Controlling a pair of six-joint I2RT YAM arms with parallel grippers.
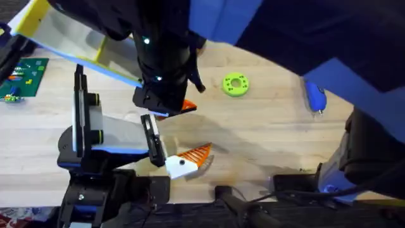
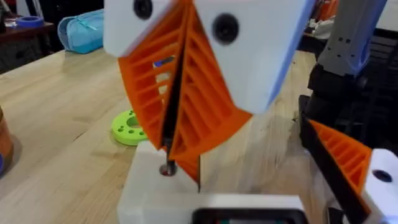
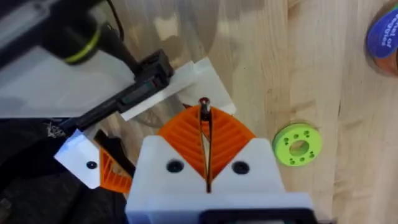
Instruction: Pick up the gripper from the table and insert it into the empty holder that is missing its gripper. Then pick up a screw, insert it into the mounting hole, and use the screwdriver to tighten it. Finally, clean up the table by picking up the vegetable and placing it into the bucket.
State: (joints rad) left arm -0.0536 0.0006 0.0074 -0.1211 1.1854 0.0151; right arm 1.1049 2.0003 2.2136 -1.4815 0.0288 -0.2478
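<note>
Over by the holder (image 3: 148, 81), the right hand (image 3: 204, 115) is clenched on a screw (image 3: 203, 101); a lime ring (image 3: 297, 145) lies near on the counter (image 3: 311, 74).

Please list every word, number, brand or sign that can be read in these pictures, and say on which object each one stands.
Only one word can be read with certainty.
White lettering on the blue side of the bucket: "veggies"; the rest is too blurred to read.
Small markings on the green circuit board: too small to read.
</note>
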